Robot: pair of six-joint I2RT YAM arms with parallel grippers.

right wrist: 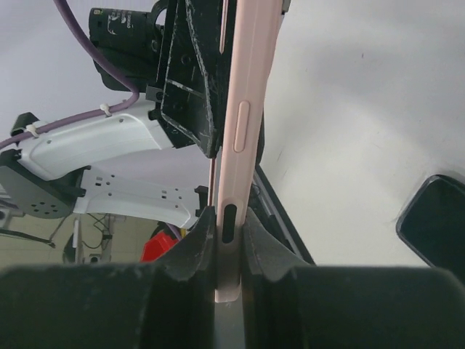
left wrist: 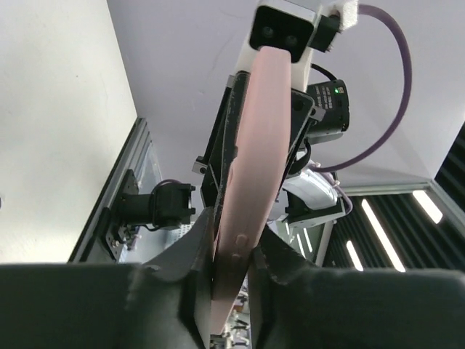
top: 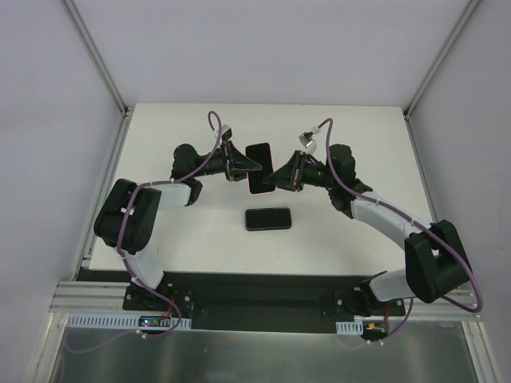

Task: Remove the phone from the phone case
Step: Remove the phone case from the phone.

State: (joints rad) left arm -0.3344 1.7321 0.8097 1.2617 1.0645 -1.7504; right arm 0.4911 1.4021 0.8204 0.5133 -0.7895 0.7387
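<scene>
The pink phone is held up above the table between both grippers. My left gripper is shut on its left edge and my right gripper is shut on its right edge. In the left wrist view the phone stands edge-on between my fingers. In the right wrist view the phone is also edge-on, pinched at its slot end. The black phone case lies flat on the table, apart from the phone and just in front of it. It also shows in the right wrist view.
The white table is walled by white panels at the back and sides, with aluminium rails along the corners. Both arm bases sit on the black strip at the near edge.
</scene>
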